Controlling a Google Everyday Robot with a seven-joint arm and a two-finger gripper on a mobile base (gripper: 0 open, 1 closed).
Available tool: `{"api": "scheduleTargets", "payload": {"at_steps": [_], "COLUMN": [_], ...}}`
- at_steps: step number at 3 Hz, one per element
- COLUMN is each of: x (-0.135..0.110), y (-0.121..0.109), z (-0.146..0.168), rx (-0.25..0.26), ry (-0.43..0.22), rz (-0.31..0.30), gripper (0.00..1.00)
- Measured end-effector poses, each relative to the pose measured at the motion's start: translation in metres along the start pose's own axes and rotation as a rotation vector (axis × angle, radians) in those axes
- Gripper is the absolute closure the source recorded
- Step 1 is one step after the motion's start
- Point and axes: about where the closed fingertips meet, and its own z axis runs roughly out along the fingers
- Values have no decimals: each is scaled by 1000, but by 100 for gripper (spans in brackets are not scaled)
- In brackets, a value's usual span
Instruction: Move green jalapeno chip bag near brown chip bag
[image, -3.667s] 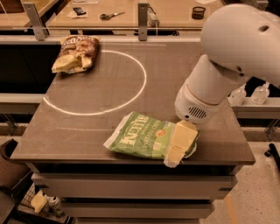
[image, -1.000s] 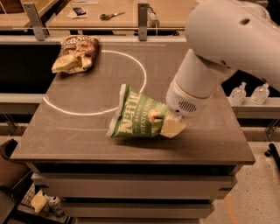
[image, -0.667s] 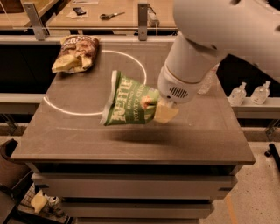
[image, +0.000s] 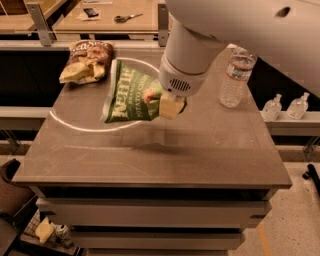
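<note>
The green jalapeno chip bag (image: 131, 94) is held sideways in the air above the middle of the table, its white "Kettle" lettering running up its face. My gripper (image: 170, 106) is shut on the bag's right edge and holds it off the surface. The brown chip bag (image: 87, 61) lies flat at the table's far left corner, just left of and behind the green bag, with a small gap between them.
A clear water bottle (image: 236, 76) stands at the table's far right. A white circle (image: 90, 125) is marked on the brown tabletop (image: 200, 150). Two small bottles (image: 286, 106) sit on a ledge to the right. A bench with scissors (image: 126, 18) stands behind.
My gripper took hold of the green bag near the front right, lifted it off the table, and carried it left and toward the far side, closer to the brown bag.
</note>
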Motion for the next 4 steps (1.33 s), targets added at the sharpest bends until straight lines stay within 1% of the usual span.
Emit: {"api": "scheduleTargets", "payload": {"at_steps": [1, 2, 3, 4], "x": [-11, -14, -16, -16], "y": [-36, -76, -115, -115], "z": [-4, -14, -31, -31], "rx": [95, 196, 290, 290], "ry": [-2, -5, 2, 1], "rz": [65, 135, 187, 187], "gripper": [100, 100, 100, 100]}}
